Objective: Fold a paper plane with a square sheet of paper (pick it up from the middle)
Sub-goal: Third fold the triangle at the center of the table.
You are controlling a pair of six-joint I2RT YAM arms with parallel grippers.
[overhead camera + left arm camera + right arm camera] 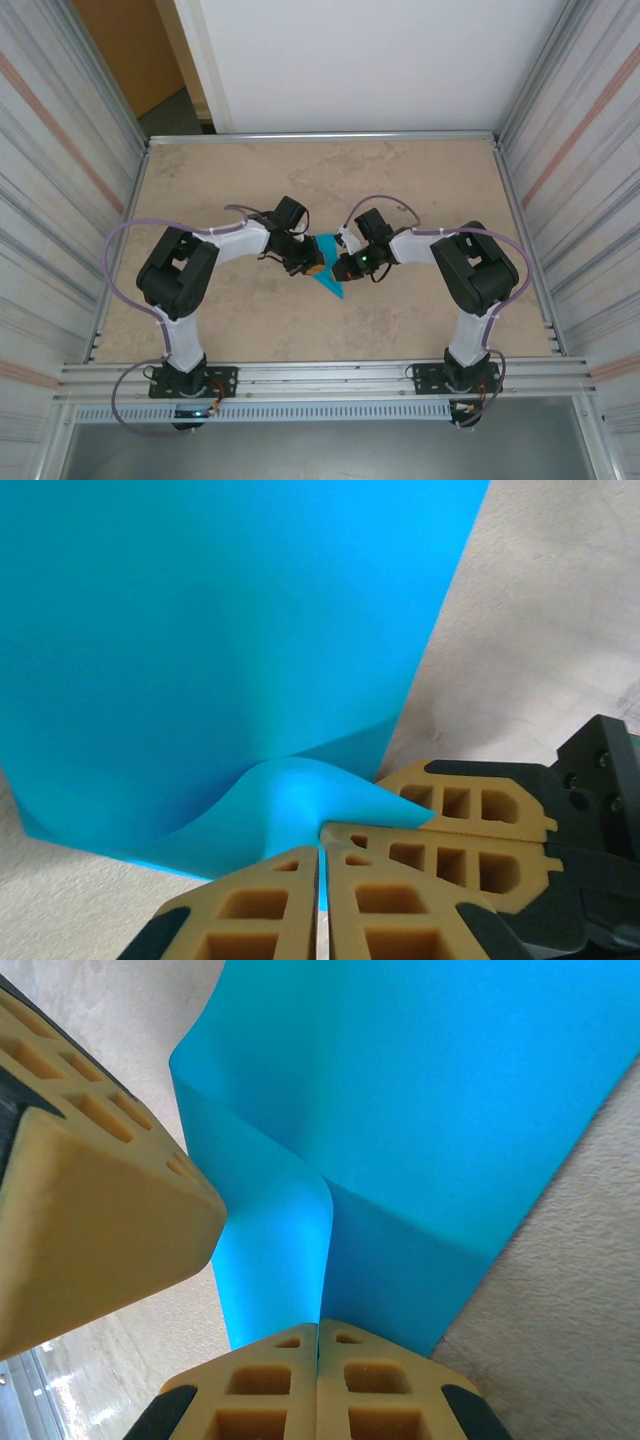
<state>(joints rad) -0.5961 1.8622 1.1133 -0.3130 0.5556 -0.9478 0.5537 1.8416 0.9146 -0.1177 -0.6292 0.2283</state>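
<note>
Teal-blue paper [328, 280] sits mid-way across the tabletop [250, 180] from above, between the left gripper [312, 266] and the right gripper [344, 268]. Left wrist: the left gripper [320, 865] is pinched closed on a raised ridge of paper [220, 650]. Right wrist: the right gripper [318, 1345] likewise clamps a raised fold.

No legible text, label, brand, number or sign anywhere.
</note>
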